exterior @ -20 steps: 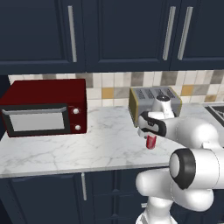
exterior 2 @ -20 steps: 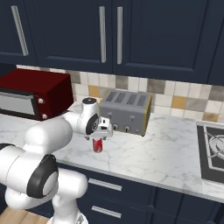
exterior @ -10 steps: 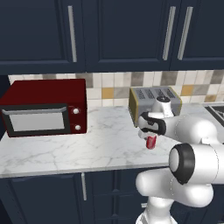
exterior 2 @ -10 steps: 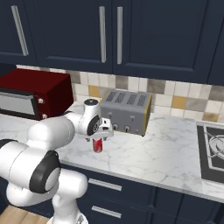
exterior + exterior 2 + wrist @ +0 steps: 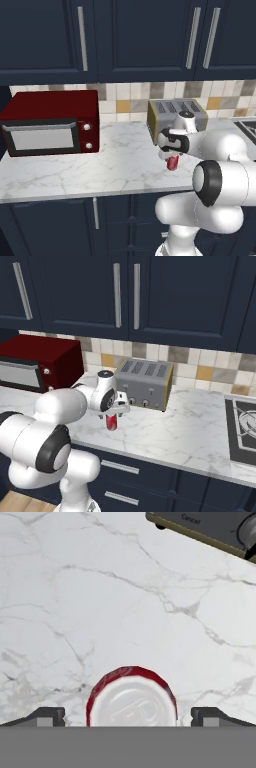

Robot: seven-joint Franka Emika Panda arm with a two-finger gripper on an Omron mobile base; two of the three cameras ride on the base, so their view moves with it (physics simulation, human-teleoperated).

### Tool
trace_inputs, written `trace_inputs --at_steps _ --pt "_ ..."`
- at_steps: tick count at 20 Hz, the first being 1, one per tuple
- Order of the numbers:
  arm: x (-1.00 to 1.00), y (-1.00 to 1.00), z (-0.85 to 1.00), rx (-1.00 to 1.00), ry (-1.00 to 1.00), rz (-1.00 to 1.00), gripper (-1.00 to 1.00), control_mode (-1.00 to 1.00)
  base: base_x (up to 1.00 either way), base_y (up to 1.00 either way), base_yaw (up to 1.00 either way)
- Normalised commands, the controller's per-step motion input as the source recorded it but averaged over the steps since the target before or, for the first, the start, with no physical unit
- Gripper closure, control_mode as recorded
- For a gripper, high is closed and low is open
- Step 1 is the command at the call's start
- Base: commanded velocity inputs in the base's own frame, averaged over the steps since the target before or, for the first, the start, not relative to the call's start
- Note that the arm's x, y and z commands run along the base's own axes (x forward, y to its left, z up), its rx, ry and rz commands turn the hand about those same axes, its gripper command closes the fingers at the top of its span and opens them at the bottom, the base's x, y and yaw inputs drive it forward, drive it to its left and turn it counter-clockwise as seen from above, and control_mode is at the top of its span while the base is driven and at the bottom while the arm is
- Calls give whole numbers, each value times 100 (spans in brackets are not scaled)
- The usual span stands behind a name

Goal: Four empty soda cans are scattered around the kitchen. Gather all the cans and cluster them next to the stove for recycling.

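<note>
A red can (image 5: 131, 697) stands upright on the white marble table (image 5: 115, 165), just in front of a steel toaster (image 5: 144, 383) and well right of a red microwave (image 5: 50, 122). The robot's hand (image 5: 128, 717) hangs directly above it, released, its fingertips (image 5: 47, 716) spread wide to either side of the silvery top (neither touching it). The stove (image 5: 242, 423) lies at far right.

1 red soda can (image 5: 131, 696) on the marble counter (image 5: 115, 165), near its front edge. 1 toaster (image 5: 144, 383) & 1 red microwave (image 5: 50, 122) along the back edge. 1 stove (image 5: 242, 423) at the right end.
</note>
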Motion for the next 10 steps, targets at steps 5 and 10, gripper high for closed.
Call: trace_inputs --at_steps 5,10 --pt "1 0 -8 0 0 1 -100 -100 0 0 0" --pt "0 0 -8 0 0 0 -100 -100 0 0 0"
